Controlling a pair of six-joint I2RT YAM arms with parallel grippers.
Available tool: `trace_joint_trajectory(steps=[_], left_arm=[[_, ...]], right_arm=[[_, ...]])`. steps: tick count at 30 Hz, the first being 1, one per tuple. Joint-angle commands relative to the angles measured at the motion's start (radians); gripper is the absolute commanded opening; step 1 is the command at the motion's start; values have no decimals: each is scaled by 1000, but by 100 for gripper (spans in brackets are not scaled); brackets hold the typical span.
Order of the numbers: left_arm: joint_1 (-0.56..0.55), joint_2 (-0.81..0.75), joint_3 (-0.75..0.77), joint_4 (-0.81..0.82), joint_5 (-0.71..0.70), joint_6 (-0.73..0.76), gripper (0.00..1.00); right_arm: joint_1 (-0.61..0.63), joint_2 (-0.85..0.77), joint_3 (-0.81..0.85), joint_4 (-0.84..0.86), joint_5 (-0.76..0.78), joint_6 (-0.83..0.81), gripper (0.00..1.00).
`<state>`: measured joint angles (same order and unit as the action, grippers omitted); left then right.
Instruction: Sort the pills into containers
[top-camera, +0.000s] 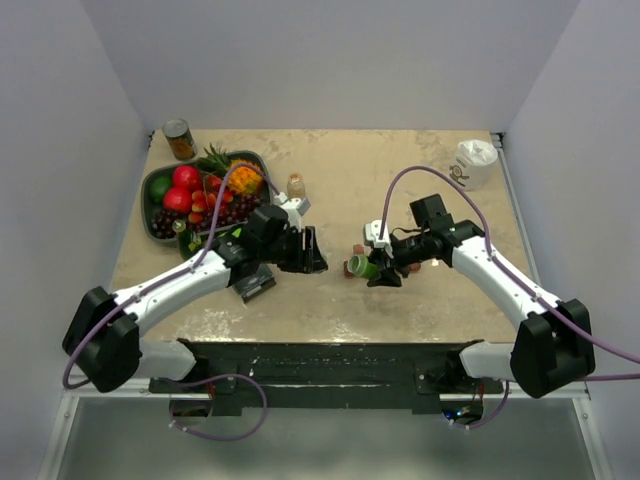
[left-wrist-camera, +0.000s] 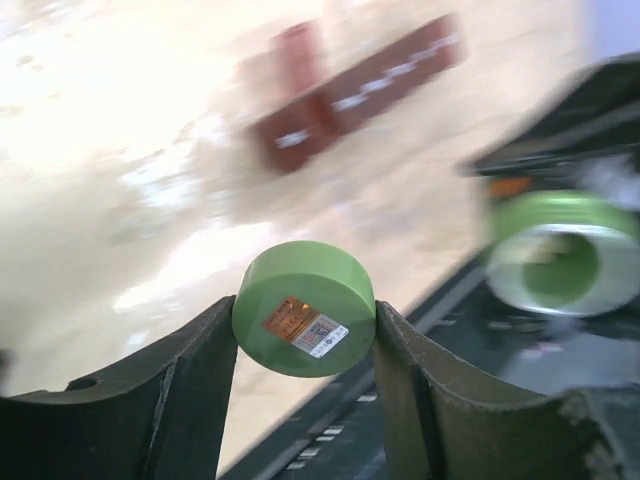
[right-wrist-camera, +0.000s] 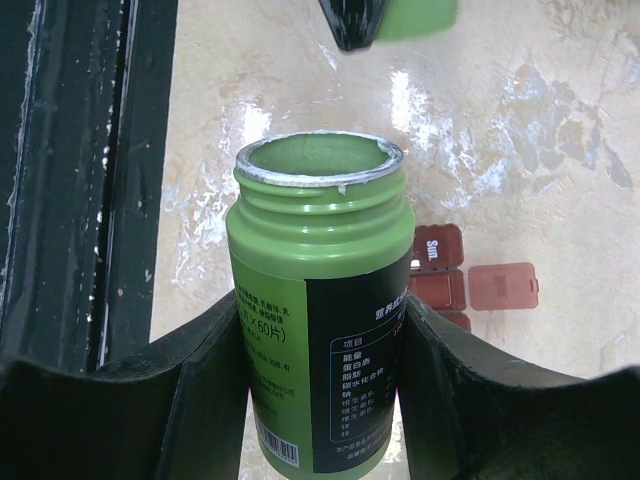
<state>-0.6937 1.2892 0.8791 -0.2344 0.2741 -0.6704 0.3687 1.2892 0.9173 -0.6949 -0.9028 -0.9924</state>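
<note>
Containers (right-wrist-camera: 437, 288): the red-brown strip lies on the table (top-camera: 400, 170) just beyond the right claw's (right-wrist-camera: 322, 305) right finger, partly hidden by it. One cell reads "Sun." and one lid is flipped open sideways. Seen from the left claw (left-wrist-camera: 305, 315) it sits ahead and well apart, blurred.
Pills: none visible, neither in the strip nor in the bottle mouth.
Bottle (right-wrist-camera: 320, 330): green, uncapped, clamped at its body between the right claw's jaws, with its mouth turned toward the left claw.
Cap (left-wrist-camera: 304, 322): green, pinched by its rim in the left claw, clear of the table.
Risk, pouring: a fast tip would likely dump many pills at once, scattering them across cells or onto the table.
Risk, lids: only one shows open, so pills aimed at shut cells would bounce off.
Risk, grip: the smooth round bottle could rotate or slip as it is tilted.
Risk, arms: the claws are near each other, so a swing could knock the bottle.
</note>
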Motion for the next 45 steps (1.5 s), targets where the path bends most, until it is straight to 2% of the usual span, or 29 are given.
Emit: trace_joint_trajectory(steps=[1, 4, 8, 15, 19, 21, 26, 33, 36, 41, 44, 45], left_arm=[[6, 102, -15, -105, -199, 207, 12], [6, 153, -11, -95, -252, 233, 18], [5, 225, 4, -105, -314, 278, 32], [6, 331, 40, -117, -220, 341, 49], [6, 335, 43, -118, -200, 365, 57], [5, 317, 37, -109, -204, 373, 66], [11, 260, 31, -94, -205, 390, 77], [20, 153, 29, -71, -196, 407, 81], [20, 76, 26, -33, -190, 439, 81], [20, -80, 0, 70, -231, 457, 82], [22, -163, -22, 124, -234, 472, 85], [22, -180, -25, 129, -240, 474, 86]], right_arm=[[-28, -4, 43, 32, -33, 38, 0], [-40, -4, 45, 38, -33, 50, 0], [-51, -8, 43, 49, -34, 61, 0], [-76, -17, 43, 72, -31, 100, 0], [-99, -30, 38, 83, -41, 112, 0], [-105, -33, 37, 86, -47, 120, 0], [-134, -45, 41, 106, -68, 153, 0], [-177, -96, 77, 176, -58, 311, 0], [-194, -108, 144, 178, -36, 372, 0], [-237, -103, 346, 190, -21, 481, 0], [-269, -91, 448, 254, -31, 596, 0], [-278, -85, 466, 282, -38, 680, 0]])
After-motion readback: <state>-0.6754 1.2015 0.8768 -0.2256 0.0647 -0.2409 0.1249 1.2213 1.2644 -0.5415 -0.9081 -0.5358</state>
